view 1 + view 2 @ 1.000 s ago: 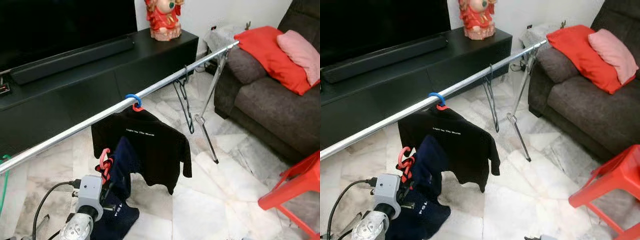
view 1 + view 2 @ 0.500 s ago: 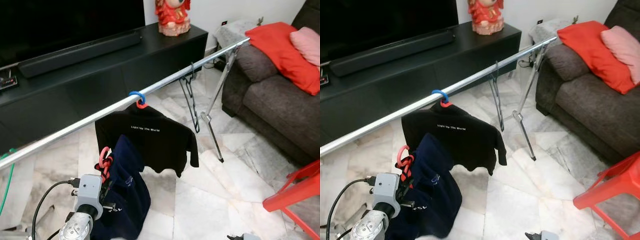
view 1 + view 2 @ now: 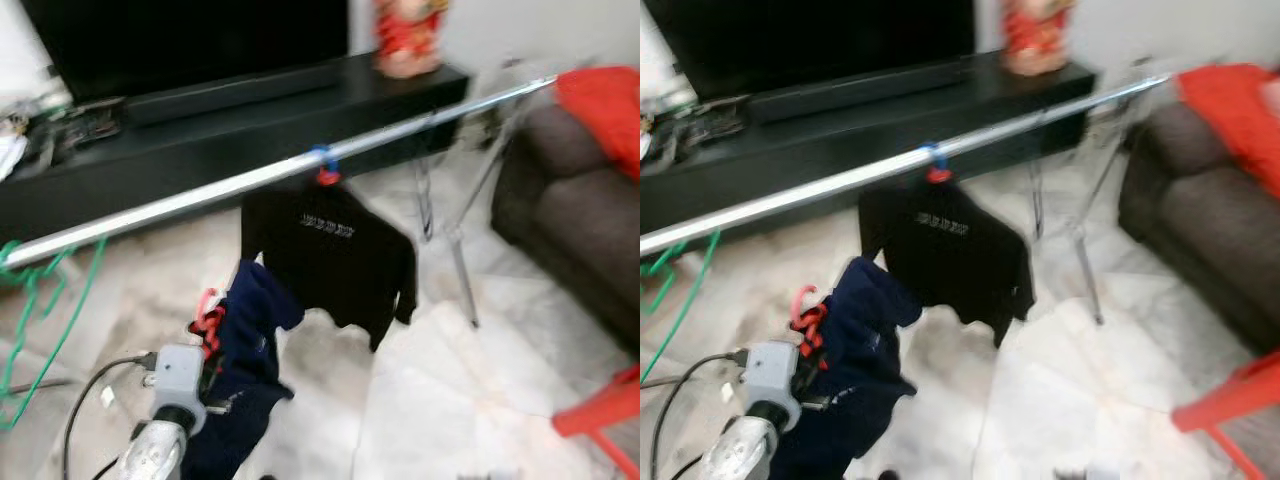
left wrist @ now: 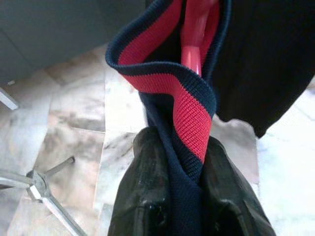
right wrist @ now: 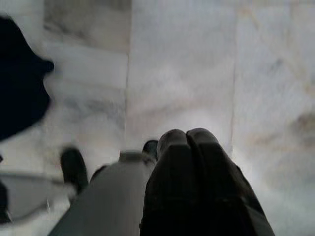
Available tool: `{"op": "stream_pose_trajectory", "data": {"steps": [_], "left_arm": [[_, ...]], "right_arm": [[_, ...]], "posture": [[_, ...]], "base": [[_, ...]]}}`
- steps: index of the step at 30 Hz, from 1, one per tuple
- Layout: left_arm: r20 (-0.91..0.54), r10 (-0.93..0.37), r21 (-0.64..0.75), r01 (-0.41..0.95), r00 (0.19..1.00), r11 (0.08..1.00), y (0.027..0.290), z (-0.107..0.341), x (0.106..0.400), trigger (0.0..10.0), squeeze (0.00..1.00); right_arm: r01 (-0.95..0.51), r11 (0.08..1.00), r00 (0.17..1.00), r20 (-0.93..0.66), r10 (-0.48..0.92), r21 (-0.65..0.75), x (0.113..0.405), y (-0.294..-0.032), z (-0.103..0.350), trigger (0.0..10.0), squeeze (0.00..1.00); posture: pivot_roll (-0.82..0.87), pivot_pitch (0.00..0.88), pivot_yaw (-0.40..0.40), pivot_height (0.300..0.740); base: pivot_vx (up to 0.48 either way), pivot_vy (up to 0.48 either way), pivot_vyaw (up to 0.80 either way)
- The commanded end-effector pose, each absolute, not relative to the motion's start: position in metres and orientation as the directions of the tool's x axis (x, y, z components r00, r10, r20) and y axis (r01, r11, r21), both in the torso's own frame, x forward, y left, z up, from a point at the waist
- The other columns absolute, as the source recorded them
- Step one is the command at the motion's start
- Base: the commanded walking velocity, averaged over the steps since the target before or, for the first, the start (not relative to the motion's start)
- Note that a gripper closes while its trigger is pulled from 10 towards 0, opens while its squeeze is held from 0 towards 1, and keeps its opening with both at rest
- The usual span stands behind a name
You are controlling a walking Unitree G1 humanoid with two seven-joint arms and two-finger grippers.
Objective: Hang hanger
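Left hand [image 4: 179,189] clamped on navy shirt [image 3: 245,340] collar, lower left, holding red hanger [image 3: 208,318] below rail [image 3: 250,180] for hooking.

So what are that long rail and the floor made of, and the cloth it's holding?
The rail looks like polished metal: silvery, with a bright glint. The floor seems to be glossy marble or marble-look tile, pale with grey veins. The left gripper pinches a ribbed knit collar, navy and red, probably cotton.
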State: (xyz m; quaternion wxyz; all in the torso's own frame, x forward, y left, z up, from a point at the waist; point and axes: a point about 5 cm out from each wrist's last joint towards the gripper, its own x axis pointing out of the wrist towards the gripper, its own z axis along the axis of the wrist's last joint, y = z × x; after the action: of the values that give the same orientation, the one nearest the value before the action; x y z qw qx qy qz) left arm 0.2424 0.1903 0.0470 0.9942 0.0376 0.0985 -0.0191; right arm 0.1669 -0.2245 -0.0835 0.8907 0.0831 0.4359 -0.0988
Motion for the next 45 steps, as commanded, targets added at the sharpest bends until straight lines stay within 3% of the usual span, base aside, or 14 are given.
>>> {"op": "stream_pose_trajectory", "data": {"steps": [1,45], "left_arm": [[-0.152,-0.022,0.078,0.034,0.988,0.996,0.194,0.0574,0.2471,10.0,0.0],[-0.138,0.004,0.088,0.008,0.99,0.996,0.2015,0.0624,0.2464,10.0,0.0]], "right_arm": [[0.263,0.962,0.561,-0.823,-0.09,0.074,0.153,-0.2184,-0.091,10.0,0.0],[0.242,0.968,0.56,-0.825,-0.078,0.072,0.1528,-0.2196,-0.0908,10.0,0.0]], "posture": [[0.0,0.148,0.028,0.74],[0.01,0.155,0.017,0.74]], "base": [[-0.307,0.0,0.0],[-0.318,0.0,0.0]]}}
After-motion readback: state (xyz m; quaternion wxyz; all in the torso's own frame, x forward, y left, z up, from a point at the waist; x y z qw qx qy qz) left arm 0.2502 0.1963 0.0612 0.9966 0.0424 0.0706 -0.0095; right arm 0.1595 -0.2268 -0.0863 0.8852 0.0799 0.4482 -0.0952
